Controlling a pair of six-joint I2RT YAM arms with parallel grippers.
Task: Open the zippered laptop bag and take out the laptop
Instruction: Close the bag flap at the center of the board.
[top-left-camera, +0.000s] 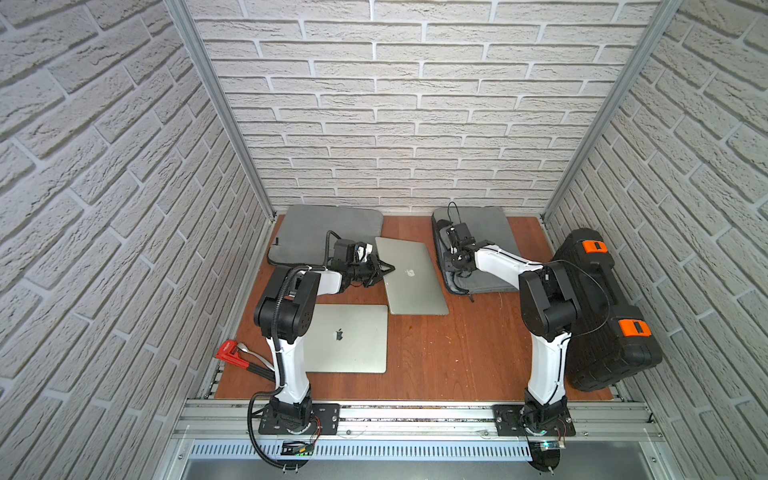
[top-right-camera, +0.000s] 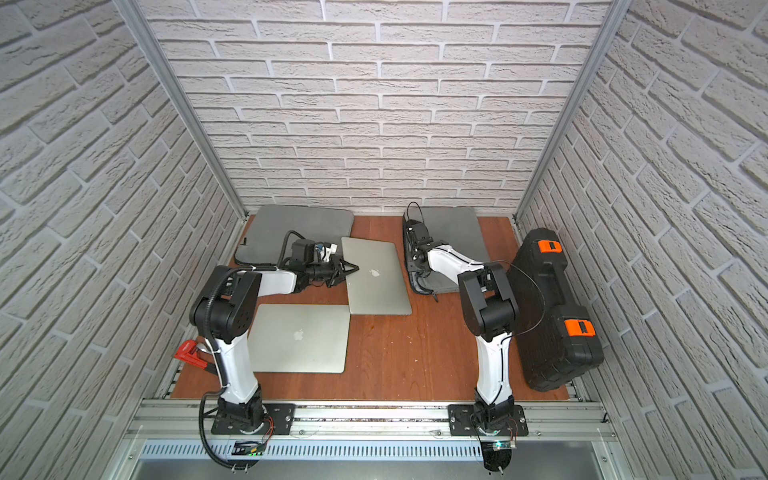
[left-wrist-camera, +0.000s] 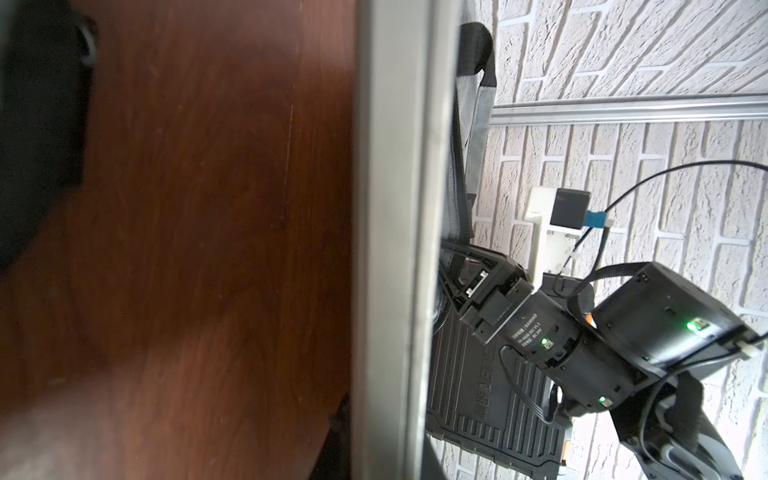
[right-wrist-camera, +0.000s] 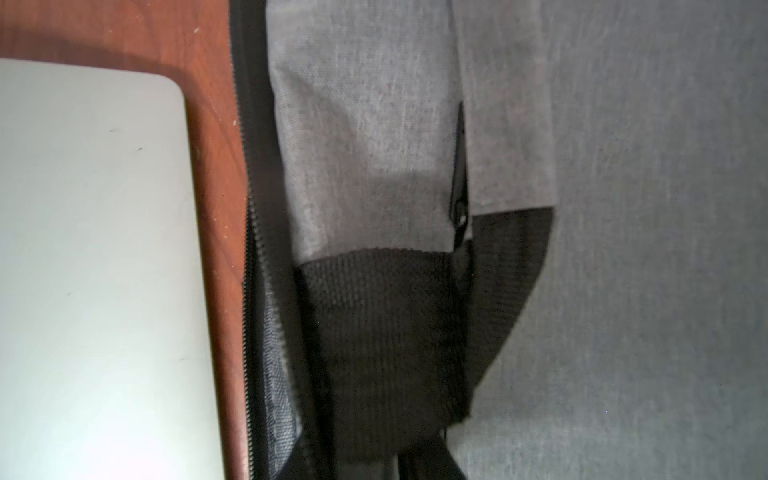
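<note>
A grey laptop bag (top-left-camera: 488, 239) lies at the back right, its zipper (right-wrist-camera: 254, 249) gaping along the side that faces the table's middle. A silver laptop (top-left-camera: 415, 282) lies tilted on the wood just left of the bag, outside it. My left gripper (top-left-camera: 390, 268) reaches in from the left, turned on its side, its fingers closed to a point on the laptop's left edge (left-wrist-camera: 395, 208). My right gripper (top-left-camera: 456, 274) points down over the bag's open edge, above the grey and black handle (right-wrist-camera: 374, 270). Its fingers are slightly open.
A second silver laptop (top-left-camera: 353, 338) lies front left beside the left arm. Another grey bag (top-left-camera: 328, 230) sits at the back left. A black tool case (top-left-camera: 598, 311) with orange latches fills the right side. A red tool (top-left-camera: 230, 353) lies at the left edge.
</note>
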